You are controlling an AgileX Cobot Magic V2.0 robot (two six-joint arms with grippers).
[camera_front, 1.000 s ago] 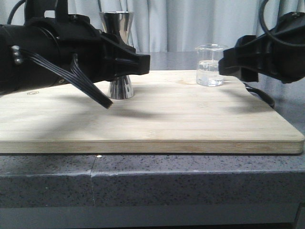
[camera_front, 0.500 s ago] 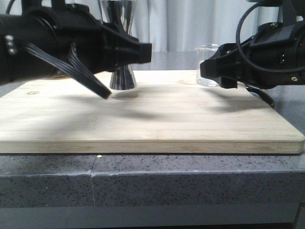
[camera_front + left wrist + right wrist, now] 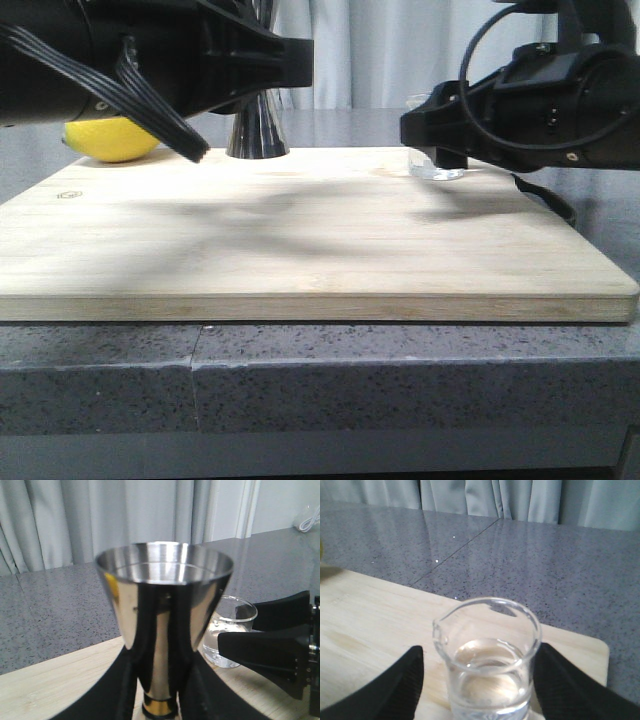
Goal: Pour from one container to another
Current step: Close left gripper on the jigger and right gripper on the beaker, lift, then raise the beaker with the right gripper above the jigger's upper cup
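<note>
A: Start at the right tool (image 3: 480, 680). How does it stand?

B: Spread, one finger (image 3: 385, 687) on each side of the beaker (image 3: 487, 660), neither seeming to touch the glass. The beaker sits on the board (image 3: 300, 240) near its far right corner, partly hidden by the arm in the front view (image 3: 436, 165).

A: And the left tool (image 3: 160, 690)?

B: Pressed on the jigger (image 3: 164, 605), low on the upper cone near the gold band (image 3: 160, 709). In the front view the jigger (image 3: 257, 128) looks raised off the board, though I can't be sure the foot is clear.

A: How will the beaker handle?

B: My judgement: light, stiff, thin-walled and breakable, and smooth enough to slip. It holds clear liquid in its lower part, so it will slosh if tipped fast. I'd pinch it across the middle of the wall, above the liquid and below the rim, with the pour lip (image 3: 438, 626) kept free and turned toward the jigger.

A: And the jigger?

B: Polished steel, rigid, heavier than the glass and slick. The waist is the natural hold, since the flare above and below stops it sliding.

A: What can't you make out?

B: The left tool's tips are cut off in its wrist view. The beaker's printed marks don't show. A lemon (image 3: 110, 140) on the board is half covered by the left arm, and whether the jigger's cup holds anything, I can't tell
</note>
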